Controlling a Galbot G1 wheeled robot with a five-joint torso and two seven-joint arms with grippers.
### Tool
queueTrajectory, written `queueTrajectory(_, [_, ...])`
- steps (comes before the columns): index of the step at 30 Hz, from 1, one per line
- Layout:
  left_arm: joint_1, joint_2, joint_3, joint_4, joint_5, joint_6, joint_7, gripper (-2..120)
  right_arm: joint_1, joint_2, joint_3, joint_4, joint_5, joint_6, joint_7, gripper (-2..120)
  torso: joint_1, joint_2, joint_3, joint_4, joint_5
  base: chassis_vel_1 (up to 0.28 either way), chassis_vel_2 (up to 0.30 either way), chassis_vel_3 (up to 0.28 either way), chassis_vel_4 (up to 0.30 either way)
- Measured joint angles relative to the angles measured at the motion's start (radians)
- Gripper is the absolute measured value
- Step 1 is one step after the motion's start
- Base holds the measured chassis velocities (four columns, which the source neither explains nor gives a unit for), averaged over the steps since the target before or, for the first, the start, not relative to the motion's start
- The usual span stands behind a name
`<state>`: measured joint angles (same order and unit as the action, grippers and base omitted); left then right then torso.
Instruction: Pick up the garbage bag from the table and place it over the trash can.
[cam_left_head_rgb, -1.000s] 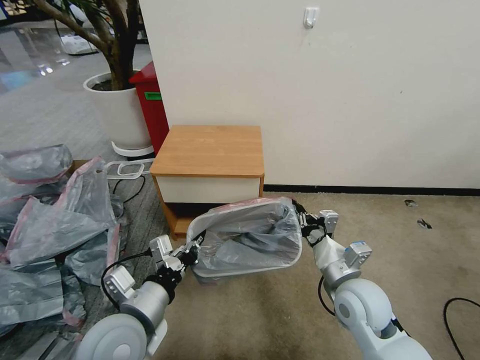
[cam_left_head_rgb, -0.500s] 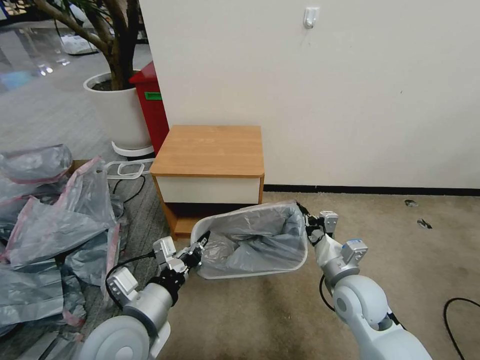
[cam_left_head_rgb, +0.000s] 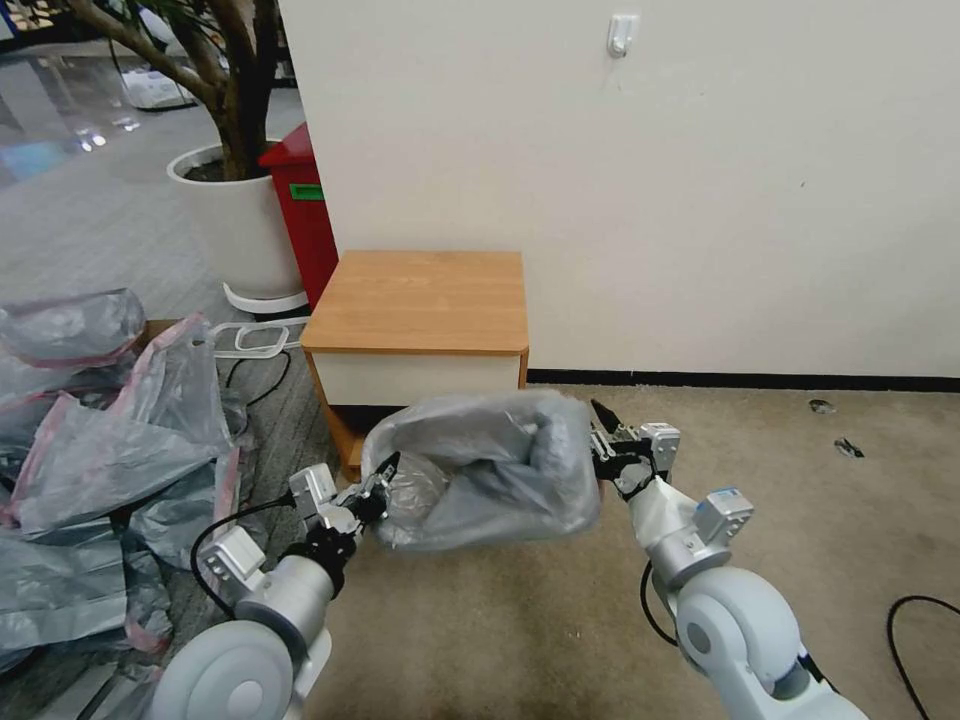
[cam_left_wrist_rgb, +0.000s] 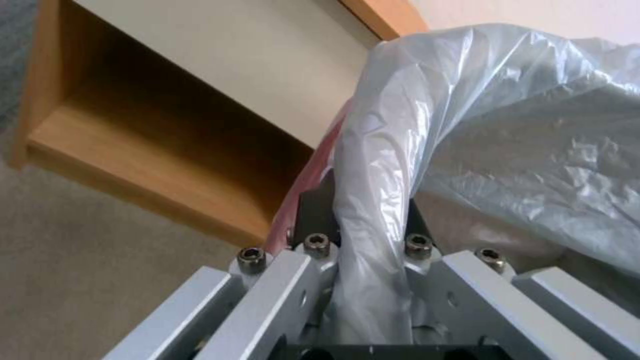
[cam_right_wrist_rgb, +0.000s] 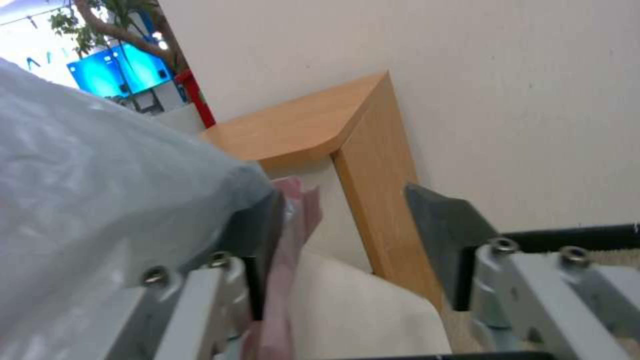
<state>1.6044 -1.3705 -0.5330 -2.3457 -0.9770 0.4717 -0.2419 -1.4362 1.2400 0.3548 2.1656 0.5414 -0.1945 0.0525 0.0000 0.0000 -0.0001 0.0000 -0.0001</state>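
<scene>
Garbage bag (cam_left_head_rgb: 480, 470) drapes over the trash can on the carpet, just in front of the table (cam_left_head_rgb: 420, 300), toward 6 o'clock from it. The grey plastic covers the can completely; only a cream patch of the trash can (cam_right_wrist_rgb: 360, 310) peeks out in the right wrist view. Left gripper (cam_left_head_rgb: 378, 482) sits at the bag's 9 o'clock edge, fingers clamped together on a bunched fold of the bag (cam_left_wrist_rgb: 373, 235), pink rim just beside it. Right gripper (cam_left_head_rgb: 606, 440) sits at the bag's 3 o'clock edge, fingers spread apart; one finger (cam_right_wrist_rgb: 260, 235) is under the plastic against the pink rim, the other (cam_right_wrist_rgb: 447, 225) is free in the air with nothing pinched between them. Heap of similar bags (cam_left_head_rgb: 90, 450) lies on the floor at 9 o'clock, well apart. Red box (cam_left_head_rgb: 300, 210) and plant pot (cam_left_head_rgb: 235, 225) stand at 10 o'clock behind the table.
</scene>
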Motion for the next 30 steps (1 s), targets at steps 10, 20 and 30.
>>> queueTrajectory(10, [-0.001, 0.000, -0.021, -0.002, -0.009, 0.000, -0.011, 5, -0.009, -0.015, 0.015, 0.023, 0.184, -0.117, 0.060, 92, 0.000, 0.000, 0.000, 0.0000, 0.0001, 0.000, 0.000, 0.000, 0.000])
queueTrajectory(20, [-0.003, -0.002, -0.023, -0.008, -0.033, 0.001, -0.010, 5, 0.012, -0.014, 0.017, 0.026, 0.161, -0.276, 0.270, 100, 0.000, 0.000, 0.000, 0.0000, 0.0001, 0.000, 0.000, 0.000, 0.000])
queueTrajectory(30, [-0.006, 0.003, -0.032, 0.000, -0.034, 0.018, -0.027, 4, 0.009, -0.005, 0.050, 0.027, 0.006, -0.268, 0.174, 100, 0.000, 0.000, 0.000, 0.0001, 0.0001, 0.000, 0.000, 0.000, 0.000])
